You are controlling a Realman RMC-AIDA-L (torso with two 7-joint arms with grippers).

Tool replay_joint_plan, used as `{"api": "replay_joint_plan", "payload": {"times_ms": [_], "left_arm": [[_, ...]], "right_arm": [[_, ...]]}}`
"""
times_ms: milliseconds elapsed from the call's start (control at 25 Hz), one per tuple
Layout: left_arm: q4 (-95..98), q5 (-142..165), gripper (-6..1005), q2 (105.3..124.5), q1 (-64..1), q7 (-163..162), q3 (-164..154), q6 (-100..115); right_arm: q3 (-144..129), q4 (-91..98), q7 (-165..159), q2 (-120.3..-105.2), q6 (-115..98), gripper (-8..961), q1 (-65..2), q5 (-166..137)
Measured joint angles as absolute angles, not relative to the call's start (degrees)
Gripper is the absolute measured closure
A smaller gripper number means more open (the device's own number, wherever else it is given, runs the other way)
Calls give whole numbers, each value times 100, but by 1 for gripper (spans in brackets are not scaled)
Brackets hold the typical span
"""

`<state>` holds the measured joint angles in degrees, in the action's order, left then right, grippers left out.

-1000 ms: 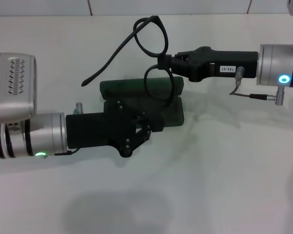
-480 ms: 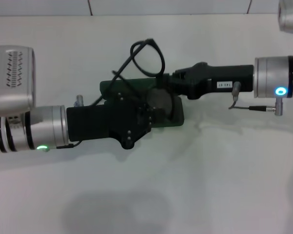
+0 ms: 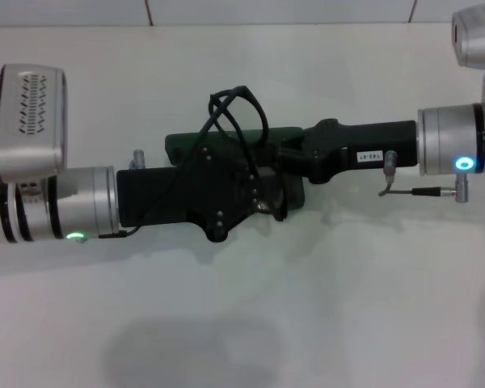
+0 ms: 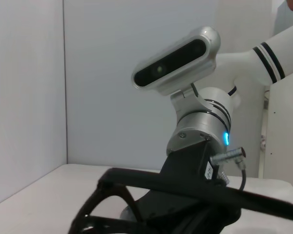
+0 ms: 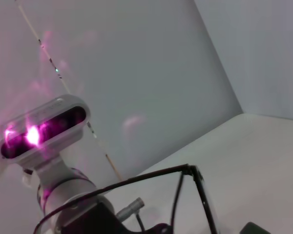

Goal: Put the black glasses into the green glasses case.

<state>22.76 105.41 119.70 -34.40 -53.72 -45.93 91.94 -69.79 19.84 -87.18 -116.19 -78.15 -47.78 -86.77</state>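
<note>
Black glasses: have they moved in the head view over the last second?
Yes. The black glasses, carried by the right hand, have come down toward the green glasses case, their frame now overlapping it more than before.

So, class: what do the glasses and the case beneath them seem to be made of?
The black glasses: thin matt black frame, probably plastic, with slim rims and no metallic glint. The green glasses case: dark green with a dull, felt-like surface; it keeps a boxy shape, so probably a hard shell under fabric.

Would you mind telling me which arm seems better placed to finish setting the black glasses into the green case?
Probably the right: the right gripper is at the black glasses over the green glasses case, while the left gripper covers the case's front.
</note>
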Motion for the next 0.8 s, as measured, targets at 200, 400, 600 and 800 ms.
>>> {"api": "replay_joint_plan", "payload": {"times_ms": [200, 400, 600, 800], "left_arm": [[2276, 10540, 998, 11970, -3445, -5393, -4590, 9193], [2276, 10548, 998, 11965, -3445, -5401, -4603, 9220], [2284, 10556, 998, 11956, -3429, -5407, -4639, 9322], [2295, 10559, 998, 11945, -3401, -5419, -4641, 9468]], "right_arm": [[-6983, 1989, -8677, -11619, -7897, 897, -4758, -8687], [-6951, 1995, -8612, -11619, -7880, 898, -4717, -8676], [-6885, 2124, -8587, -11580, -7713, 898, -4522, -8452], [-6494, 2522, -8581, -11493, -7700, 897, -4114, -8386]]}}
